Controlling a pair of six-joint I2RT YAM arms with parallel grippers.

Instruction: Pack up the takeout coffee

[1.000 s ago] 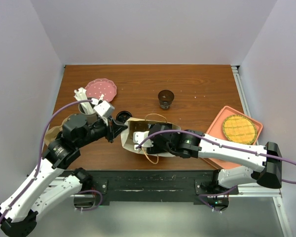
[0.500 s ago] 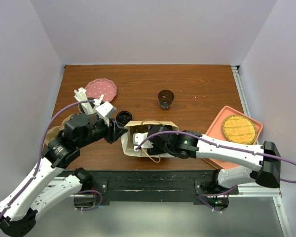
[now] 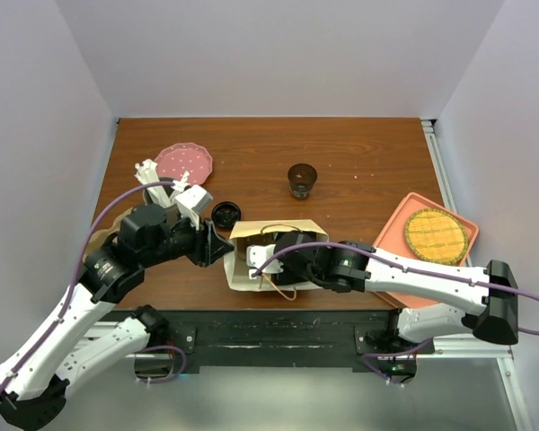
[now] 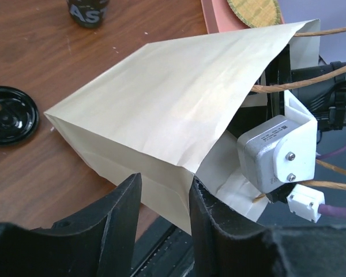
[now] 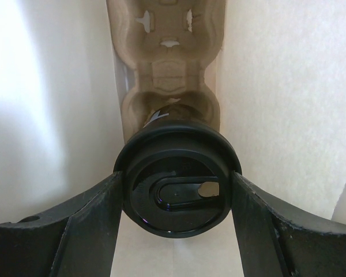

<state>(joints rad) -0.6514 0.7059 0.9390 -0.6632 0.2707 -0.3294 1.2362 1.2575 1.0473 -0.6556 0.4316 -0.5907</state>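
With our left tool closing on the paper bag and our right tool clamped on the takeout coffee inside it, we judge only setting-down and release left.

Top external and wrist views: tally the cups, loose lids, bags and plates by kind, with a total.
Cups: 3 (black-lidded dark takeout coffee, lone dark cup, grey utensil cup)
Loose flat black disc lid: 1
Tan paper bag: 1
Pink dotted plate: 1
Total: 6
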